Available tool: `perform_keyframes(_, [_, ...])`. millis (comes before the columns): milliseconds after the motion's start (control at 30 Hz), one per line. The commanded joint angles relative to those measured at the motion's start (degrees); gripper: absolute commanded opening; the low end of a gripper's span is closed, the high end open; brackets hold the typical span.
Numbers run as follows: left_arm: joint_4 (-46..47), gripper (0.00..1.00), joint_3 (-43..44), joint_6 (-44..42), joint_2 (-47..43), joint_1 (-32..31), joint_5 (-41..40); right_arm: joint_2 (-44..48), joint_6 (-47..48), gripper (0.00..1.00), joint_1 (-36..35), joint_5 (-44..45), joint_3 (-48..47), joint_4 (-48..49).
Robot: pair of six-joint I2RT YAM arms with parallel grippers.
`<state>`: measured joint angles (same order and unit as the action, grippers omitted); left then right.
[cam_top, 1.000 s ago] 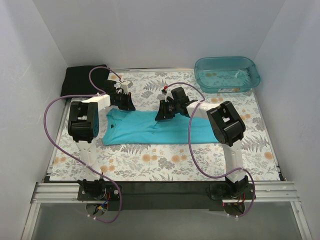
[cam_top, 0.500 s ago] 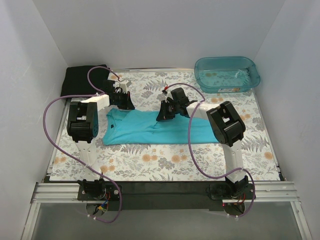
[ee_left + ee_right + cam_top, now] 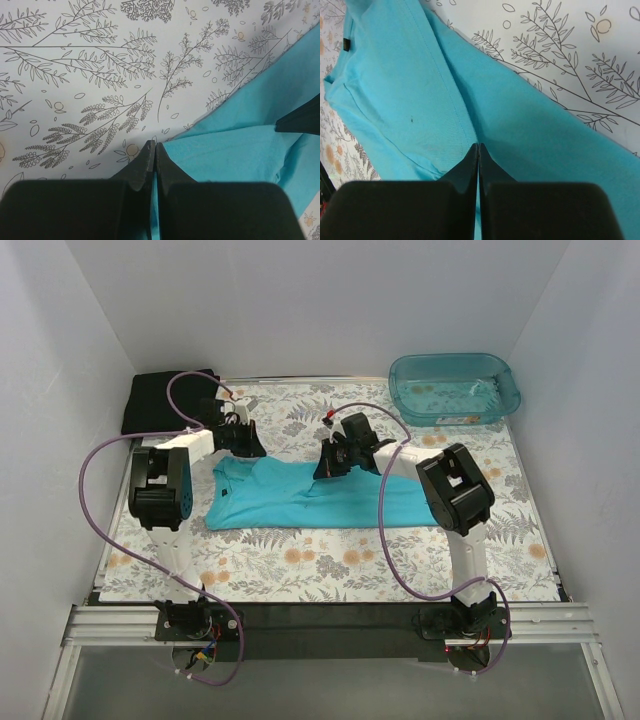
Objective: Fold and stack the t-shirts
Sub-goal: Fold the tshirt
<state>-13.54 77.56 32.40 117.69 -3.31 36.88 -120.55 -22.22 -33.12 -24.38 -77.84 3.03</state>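
Note:
The turquoise t-shirt (image 3: 300, 498) lies as a long folded band across the middle of the floral table. My left gripper (image 3: 244, 443) is shut on its far left edge; the left wrist view shows the closed fingers (image 3: 146, 165) with a sliver of the turquoise cloth (image 3: 235, 150) between them. My right gripper (image 3: 329, 466) is shut on the shirt's far edge near its middle; in the right wrist view the closed fingers (image 3: 470, 162) pinch a fold of the shirt (image 3: 410, 100). The black t-shirt (image 3: 168, 400) lies folded at the back left corner.
A translucent teal plastic tub (image 3: 455, 388) stands at the back right. White walls enclose the table on three sides. Purple cables loop from both arms. The floral tablecloth (image 3: 330, 565) shows in front of the shirt.
My left gripper has risen slightly. My right gripper has closed. The left one stays shut.

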Motion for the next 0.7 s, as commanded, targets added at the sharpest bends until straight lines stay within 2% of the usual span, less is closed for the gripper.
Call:
perform_keyframes(0, [1.8, 0.0, -1.4, 0.3, -6.6, 0.7, 0.9, 3.7, 3.1, 0.01, -0.4, -0.3, -1.3, 0.4])
perform_keyframes(333, [1.8, 0.0, -4.3, 1.3, -9.8, 0.9, 0.6, 6.4, 6.2, 0.01, -1.5, 1.2, -0.4, 0.0])
perform_keyframes(667, [2.0, 0.0, -9.4, 3.1, -13.4, 1.0, -3.1, 8.3, 10.0, 0.01, -3.8, 3.8, 0.6, -2.0])
